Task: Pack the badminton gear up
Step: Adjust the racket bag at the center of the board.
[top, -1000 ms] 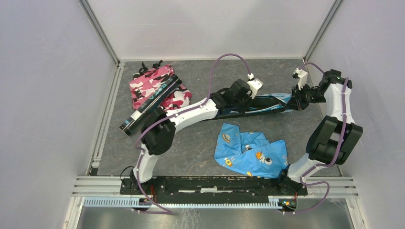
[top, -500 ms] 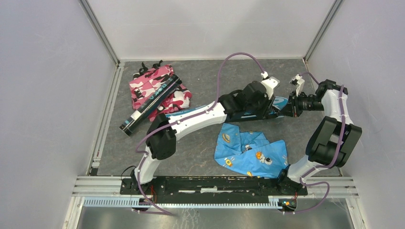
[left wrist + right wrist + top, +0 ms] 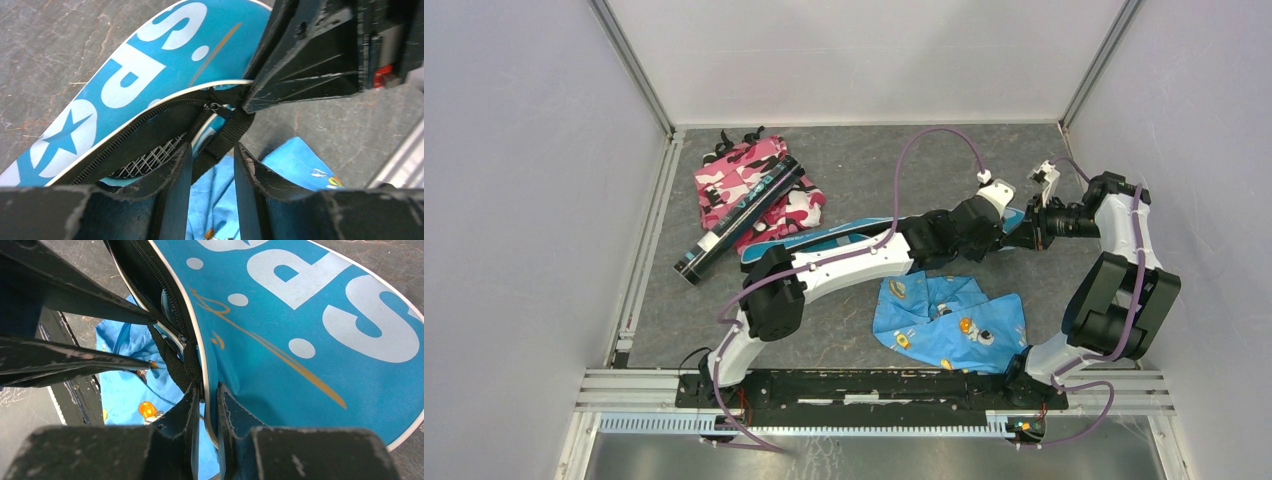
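Jaws of the right gripper (image 3: 206, 390) are clamped on the white-edged rim of the blue cover (image 3: 310, 340) at its right end, next to the zip. That hold probably anchors the cover so the zip can be worked without the whole thing sliding. Jaws of the left gripper (image 3: 212, 152) stand apart, with a black strap (image 3: 225, 137) running into the gap between them but not pinched. The zip pull (image 3: 214, 106) sits just beyond the left fingertips, so this looks like a line-up for a grab at the pull or the strap.

The cover lies across the middle of the table (image 3: 844, 160), its wide end at the right, where both grippers meet. Through the open zip, racquet strings (image 3: 150, 162) show inside, so at least one racquet is already in. The black tube (image 3: 739, 215) rests on the pink bag (image 3: 739, 175) at the far left, well apart from the cover. The blue cloth (image 3: 949, 320) lies just near of the cover. No shuttlecocks can be seen.

Compared with a second ago, the left arm has slid from the cover's middle to its right end, baring the cover's left part. The right gripper has drawn slightly left and nearer.
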{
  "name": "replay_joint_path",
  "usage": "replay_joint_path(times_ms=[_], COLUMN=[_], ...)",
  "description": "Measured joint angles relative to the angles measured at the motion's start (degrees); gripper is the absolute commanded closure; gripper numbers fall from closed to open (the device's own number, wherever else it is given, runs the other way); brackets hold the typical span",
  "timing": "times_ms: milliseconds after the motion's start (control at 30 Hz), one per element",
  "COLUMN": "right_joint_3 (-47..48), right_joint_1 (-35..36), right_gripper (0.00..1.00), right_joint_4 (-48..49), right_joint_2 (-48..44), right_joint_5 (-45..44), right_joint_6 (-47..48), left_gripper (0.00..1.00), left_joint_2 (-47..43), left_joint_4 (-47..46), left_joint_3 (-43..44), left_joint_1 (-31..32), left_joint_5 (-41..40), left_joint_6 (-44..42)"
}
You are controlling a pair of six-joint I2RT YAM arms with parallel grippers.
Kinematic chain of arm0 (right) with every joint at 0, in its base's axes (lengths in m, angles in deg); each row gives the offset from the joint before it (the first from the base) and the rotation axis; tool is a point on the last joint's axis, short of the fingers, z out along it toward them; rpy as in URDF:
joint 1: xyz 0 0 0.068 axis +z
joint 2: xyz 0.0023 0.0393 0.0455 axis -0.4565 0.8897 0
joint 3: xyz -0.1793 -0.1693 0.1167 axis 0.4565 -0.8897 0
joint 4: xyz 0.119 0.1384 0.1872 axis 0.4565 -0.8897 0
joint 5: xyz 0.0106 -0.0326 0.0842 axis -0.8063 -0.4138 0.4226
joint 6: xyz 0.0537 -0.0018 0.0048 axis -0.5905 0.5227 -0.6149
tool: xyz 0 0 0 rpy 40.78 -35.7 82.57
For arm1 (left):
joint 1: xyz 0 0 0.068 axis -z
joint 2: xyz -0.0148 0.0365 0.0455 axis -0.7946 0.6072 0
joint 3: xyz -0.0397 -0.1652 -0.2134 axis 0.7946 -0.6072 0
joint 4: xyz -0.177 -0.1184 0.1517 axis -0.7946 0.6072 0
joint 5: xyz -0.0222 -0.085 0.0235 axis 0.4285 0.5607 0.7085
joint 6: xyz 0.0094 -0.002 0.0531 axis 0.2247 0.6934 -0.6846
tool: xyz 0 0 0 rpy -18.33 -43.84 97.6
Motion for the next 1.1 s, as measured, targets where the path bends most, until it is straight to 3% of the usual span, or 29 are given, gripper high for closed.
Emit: replay_joint_path(times_ms=[167, 333, 433, 600, 867, 1100], right_joint_3=[0.0, 0.0, 0.0, 0.3, 1.5, 1.6], right_joint_1=[0.0, 0.0, 0.1, 0.4, 0.5, 0.5], right_gripper=[0.96, 0.93, 0.92, 0.92, 0.93, 0.94], right_joint_4=[0.0, -0.1, -0.2, -1.0, -1.0, -1.0], right_joint_2=[-0.4, -1.0, -1.1, -1.1, -1.1, -1.5], right_joint_5=[0.0, -1.2, -2.8, -5.1, -6.1, -6.4], right_joint_6=[0.8, 2.0, 3.1, 4.8, 6.0, 6.1], left_gripper=[0.6, 0.85, 0.87, 0.78, 0.63, 0.38], left_joint_2=[1.2, 1.4, 1.2, -2.2, -5.8, -6.5], left_joint_4=[-1.0, -4.7, -7.7, -8.3, -3.9, -3.8], left_joint_3=[0.0, -1.6, -4.7, -9.5, -10.1, -10.4], left_joint_1=[0.0, 0.0, 0.0, 0.0, -1.4, -5.0], left_joint_5=[-1.8, -1.8, -0.4, 3.2, 5.9, 7.0], left_joint_6=[-2.4, -8.3, -13.6, -24.9, -40.3, -48.7])
